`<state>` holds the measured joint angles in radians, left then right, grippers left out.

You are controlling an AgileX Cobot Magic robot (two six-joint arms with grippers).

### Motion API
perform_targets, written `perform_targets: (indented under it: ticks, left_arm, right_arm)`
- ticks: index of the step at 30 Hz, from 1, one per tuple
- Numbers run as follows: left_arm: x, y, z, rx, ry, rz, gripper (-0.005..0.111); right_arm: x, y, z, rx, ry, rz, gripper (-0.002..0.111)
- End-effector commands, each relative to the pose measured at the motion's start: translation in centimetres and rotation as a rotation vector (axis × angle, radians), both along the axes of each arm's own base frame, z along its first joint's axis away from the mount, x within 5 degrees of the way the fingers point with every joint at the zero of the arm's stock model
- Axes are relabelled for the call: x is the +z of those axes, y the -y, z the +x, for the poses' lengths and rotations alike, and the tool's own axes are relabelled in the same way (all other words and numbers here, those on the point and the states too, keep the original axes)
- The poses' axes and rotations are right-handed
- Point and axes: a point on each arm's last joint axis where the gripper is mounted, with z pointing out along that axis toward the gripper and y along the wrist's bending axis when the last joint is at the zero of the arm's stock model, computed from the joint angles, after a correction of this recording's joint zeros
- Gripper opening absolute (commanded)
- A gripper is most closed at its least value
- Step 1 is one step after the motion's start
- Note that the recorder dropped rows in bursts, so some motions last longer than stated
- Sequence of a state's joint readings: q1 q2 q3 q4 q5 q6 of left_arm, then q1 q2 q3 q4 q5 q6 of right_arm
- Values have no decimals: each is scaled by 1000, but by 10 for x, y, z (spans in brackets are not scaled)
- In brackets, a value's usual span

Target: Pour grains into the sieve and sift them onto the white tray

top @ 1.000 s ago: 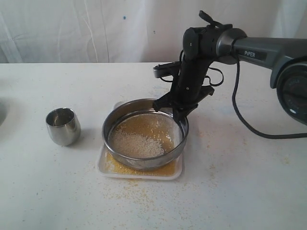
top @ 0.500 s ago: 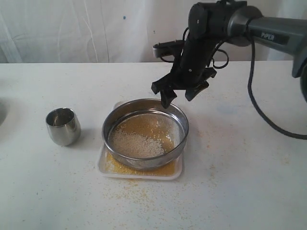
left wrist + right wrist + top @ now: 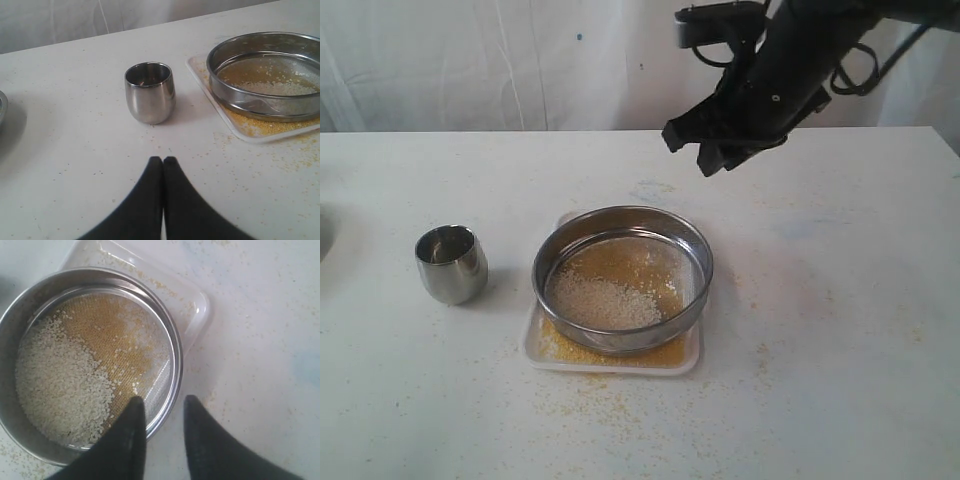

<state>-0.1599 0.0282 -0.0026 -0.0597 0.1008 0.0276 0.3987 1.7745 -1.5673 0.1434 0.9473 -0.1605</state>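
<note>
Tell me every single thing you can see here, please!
table: one, white, under everything
white tray: one, white, middle of the table
sieve: one, shiny steel, sitting in the tray
pale grains: one heap, whitish, inside the sieve
yellow grains: fine layer, golden, on the tray under the sieve
spilled grains: many, yellow, scattered on the table around the tray
steel cup: one, silver, upright, apart from the tray
right gripper: one, black, open, empty, raised beyond the sieve
left gripper: one, black, shut, pointing toward the cup

You're at lab-type robot test bench: plain white table (image 3: 840, 330), white sheet backdrop (image 3: 470, 60), black robot arm (image 3: 790, 70) overhead.
</note>
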Motion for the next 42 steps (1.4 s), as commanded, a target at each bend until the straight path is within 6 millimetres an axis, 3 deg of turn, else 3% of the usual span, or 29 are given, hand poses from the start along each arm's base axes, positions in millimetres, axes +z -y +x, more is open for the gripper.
perform_targets:
  ticks: [1, 22, 28, 37, 42]
  left_arm:
    - [0, 0, 0, -3, 3, -5, 0]
    - [0, 0, 0, -3, 3, -5, 0]
    - [0, 0, 0, -3, 3, -5, 0]
    - [0, 0, 0, -3, 3, -5, 0]
    - [0, 0, 0, -3, 3, -5, 0]
  right_arm:
    - [11, 14, -34, -29, 107, 73, 0]
    - [-27, 81, -181, -150, 432, 264, 0]
    - [-27, 95, -218, -141, 458, 297, 0]
    - [-3, 105, -240, -168, 624, 409, 0]
    - [-1, 106, -242, -170, 631, 416, 0]
